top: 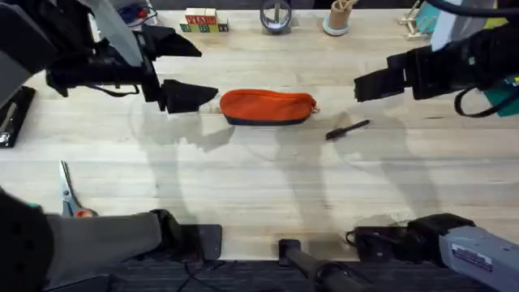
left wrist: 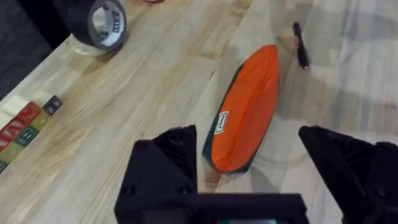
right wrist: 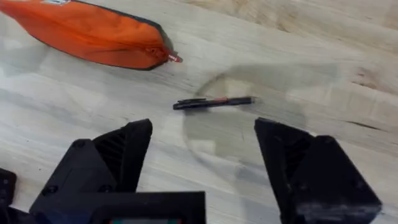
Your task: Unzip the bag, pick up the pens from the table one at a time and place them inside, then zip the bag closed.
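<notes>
Now the bag [top: 268, 106] lies on its side near the middle of the table [top: 243, 174], and its zipper looks closed, with the small pull [right wrist: 175, 59] sticking out at the end that faces the pen [top: 347, 130]. One black pen lies on the wood just beside that end, not touching the bag; I cannot find a second pen on the table. The left gripper [top: 188, 96] hangs close to the other end of the bag with its fingers apart and holding nothing, probably so that it can pin this end while the zipper is pulled. The right gripper [top: 375, 85] hovers above the pen side, its jaws also wide apart and empty, and from its wrist view the pen sits between the two fingers [right wrist: 118, 155], farther down on the table. I think the unzipping is not yet done, so the arms are placed one at each end: one to hold, one to take the pull.
</notes>
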